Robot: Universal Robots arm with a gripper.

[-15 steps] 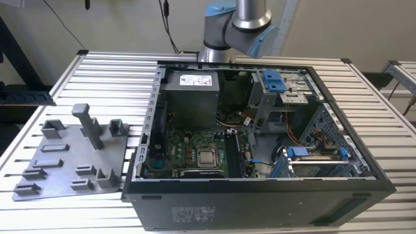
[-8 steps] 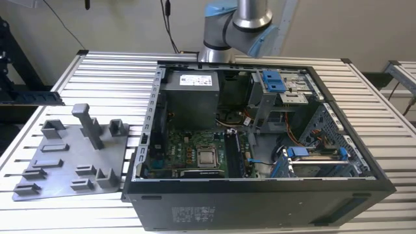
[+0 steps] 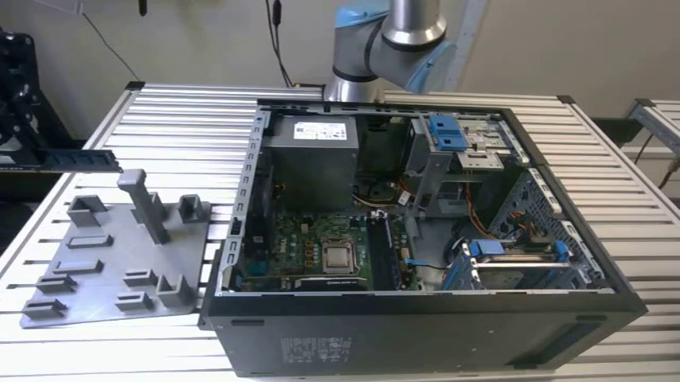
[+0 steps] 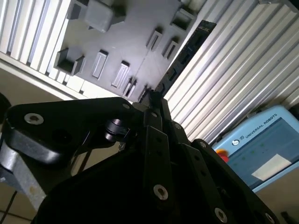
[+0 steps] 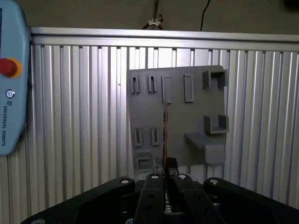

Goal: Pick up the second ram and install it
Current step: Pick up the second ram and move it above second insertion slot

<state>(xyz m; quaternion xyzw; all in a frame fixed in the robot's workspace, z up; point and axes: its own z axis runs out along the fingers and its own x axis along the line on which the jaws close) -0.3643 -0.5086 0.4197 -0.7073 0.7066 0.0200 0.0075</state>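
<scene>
The second ram [image 3: 83, 160] is a dark-blue stick with black chips, held level in the air at the exterior view's far left, just above and behind the grey fixture plate [image 3: 117, 255]. My gripper [image 3: 19, 159] is shut on it at that frame's edge. In the second wrist view the black fingers [image 4: 154, 121] meet at the gripper [image 4: 152, 99], and the ram [image 4: 187, 51] runs away from them over the plate [image 4: 126, 32]. In the first wrist view the ram [image 5: 166, 130] appears edge-on above the gripper [image 5: 167, 164], in front of the plate [image 5: 187, 116].
The open computer case [image 3: 425, 334] fills the table's middle, with its motherboard [image 3: 308, 247] and upright memory slots [image 3: 384, 255] exposed. A tall post [image 3: 143, 203] stands on the fixture plate. A blue teach pendant [image 4: 261, 149] lies beside the slatted aluminium table [image 3: 181, 119].
</scene>
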